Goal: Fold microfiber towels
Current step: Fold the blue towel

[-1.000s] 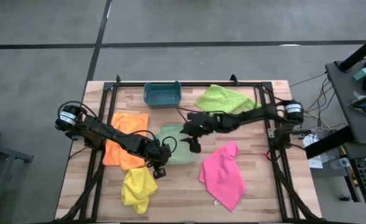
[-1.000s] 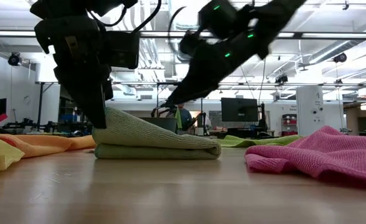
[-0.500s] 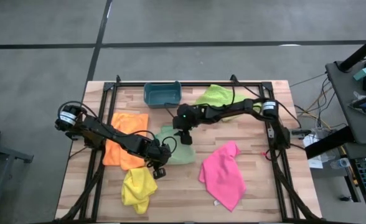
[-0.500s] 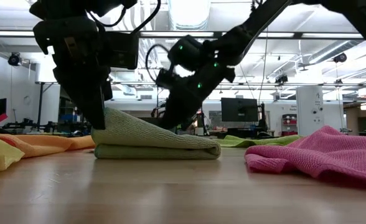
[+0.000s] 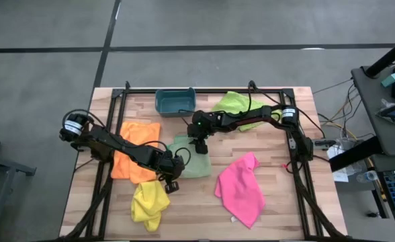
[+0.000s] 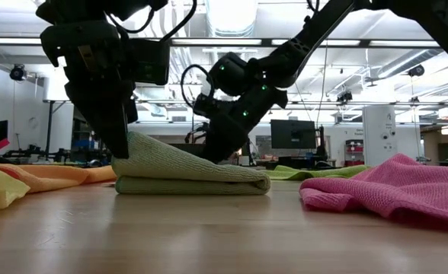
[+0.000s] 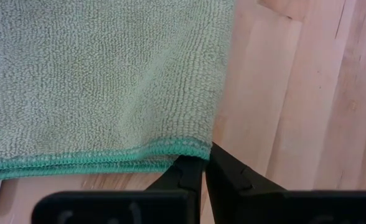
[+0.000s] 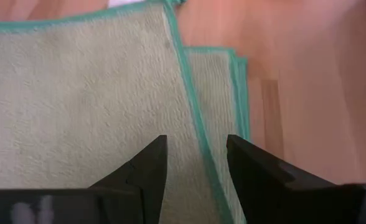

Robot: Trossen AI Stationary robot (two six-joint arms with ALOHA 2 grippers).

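Left hand (image 7: 203,169) pinched together on the corner hem of the pale mint green towel (image 5: 187,156), fingers meeting with only the cloth's edge between them, seen at the folded cloth's near-left corner in the high view (image 5: 171,183). Right hand (image 8: 195,158) spread, fingers apart and straddling the teal-stitched hem of the upper layer, poised at the far edge of the same towel (image 5: 199,143), touching or just above the fabric; cannot tell which. Towel folded once in the middle of the counter (image 5: 285,202), upper layer offset so a strip of the lower layer shows beside it. Probable risks from here: closing on the top layer alone and dragging it off the lower one, widening that offset; or lifting the far edge while the left hand pins only a corner, so the unpinned side slides and the fold skews. Thin bite at the left corner also likely to slip if pulled sideways. Around it, orange towel (image 5: 136,158) and yellow towel (image 5: 148,204) close by the left arm, pink towel (image 5: 241,188) to the right, lime green towel (image 5: 236,105) under the right arm, teal bin (image 5: 175,101) at the far edge.
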